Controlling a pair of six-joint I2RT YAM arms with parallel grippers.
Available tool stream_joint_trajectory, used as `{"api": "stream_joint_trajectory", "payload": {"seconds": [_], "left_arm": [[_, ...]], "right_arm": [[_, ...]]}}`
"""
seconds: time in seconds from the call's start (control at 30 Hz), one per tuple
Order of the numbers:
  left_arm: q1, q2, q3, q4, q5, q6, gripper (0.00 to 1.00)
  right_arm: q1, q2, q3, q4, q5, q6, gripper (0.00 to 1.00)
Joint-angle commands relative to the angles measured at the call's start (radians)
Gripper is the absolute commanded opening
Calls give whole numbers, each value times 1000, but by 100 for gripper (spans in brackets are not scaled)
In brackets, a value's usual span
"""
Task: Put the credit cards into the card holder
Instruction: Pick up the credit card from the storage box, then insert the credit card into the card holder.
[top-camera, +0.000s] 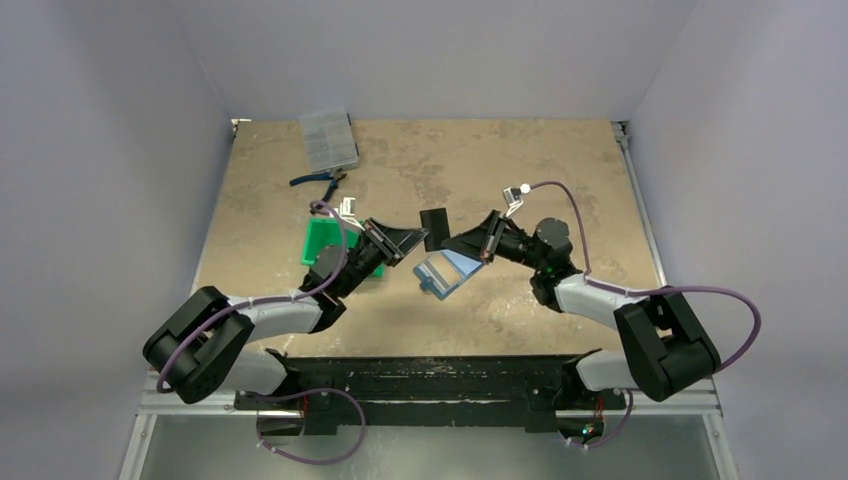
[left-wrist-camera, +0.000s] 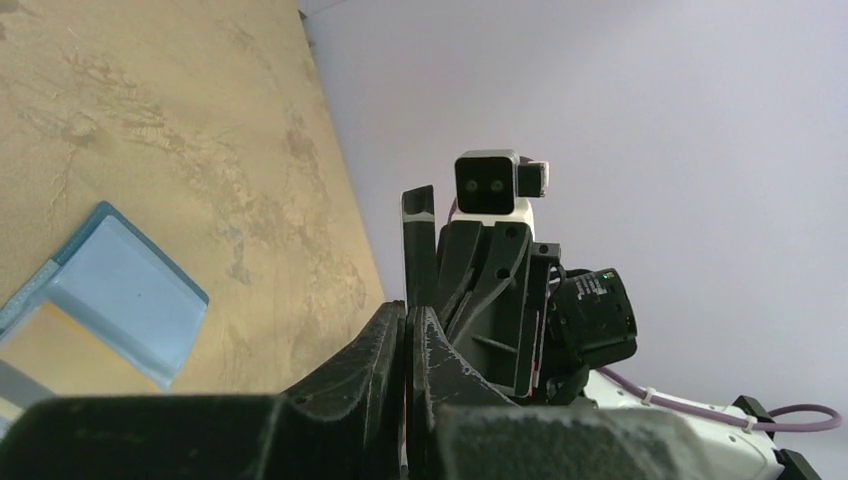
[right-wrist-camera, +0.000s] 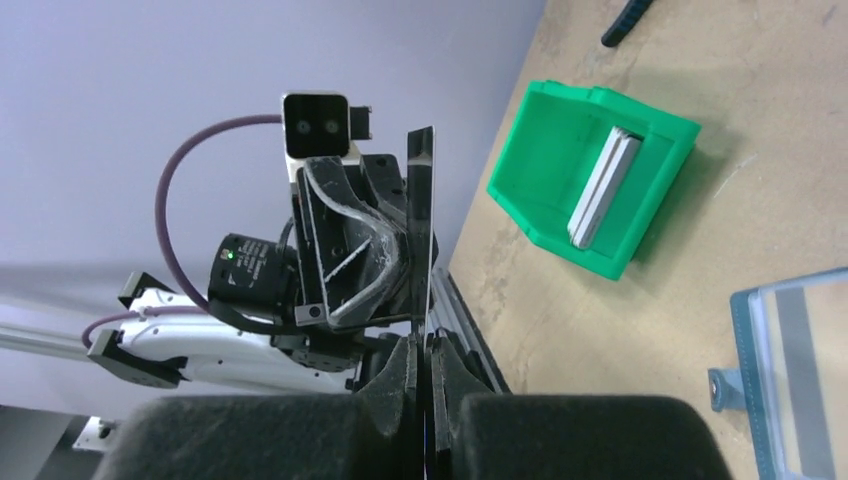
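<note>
A thin card (top-camera: 435, 228), dark from above, is held upright over the table's middle, edge-on in the left wrist view (left-wrist-camera: 419, 250) and the right wrist view (right-wrist-camera: 421, 220). My left gripper (top-camera: 412, 239) is shut on its left side and my right gripper (top-camera: 453, 243) is shut on its right side. The teal-blue card holder (top-camera: 445, 272) lies open on the table just below them, and also shows in the left wrist view (left-wrist-camera: 110, 310) and the right wrist view (right-wrist-camera: 800, 370). More pale cards (right-wrist-camera: 603, 190) stand stacked in the green tray (right-wrist-camera: 545, 150).
The green tray (top-camera: 318, 243) sits under my left arm. A clear compartment box (top-camera: 328, 138) lies at the back left, with blue-handled pliers (top-camera: 320, 180) in front of it. The table's right rail (top-camera: 640, 210) runs along the far right.
</note>
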Motion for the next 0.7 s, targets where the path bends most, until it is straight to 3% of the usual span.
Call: {"api": "stream_joint_trajectory", "payload": {"seconds": [0.0, 0.13, 0.23, 0.3, 0.4, 0.5, 0.67], "left_arm": [[-15, -3, 50, -141, -17, 38, 14], [-18, -36, 149, -585, -49, 135, 46], [-33, 1, 228, -770, -64, 207, 53], [-52, 39, 240, -773, -57, 207, 51], [-95, 115, 250, -719, -18, 199, 39], [-123, 208, 278, -691, 20, 205, 25], [-142, 304, 322, -731, 58, 255, 11]], "right_arm": [[-41, -29, 9, -34, -15, -67, 0], [-83, -118, 82, -556, 168, -451, 0], [-84, -130, 130, -755, 319, -620, 0], [-84, -129, 135, -797, 376, -661, 0], [-84, -98, 157, -836, 404, -713, 0], [-84, -24, 187, -857, 343, -770, 0], [-84, 75, 187, -795, 206, -770, 0]]}}
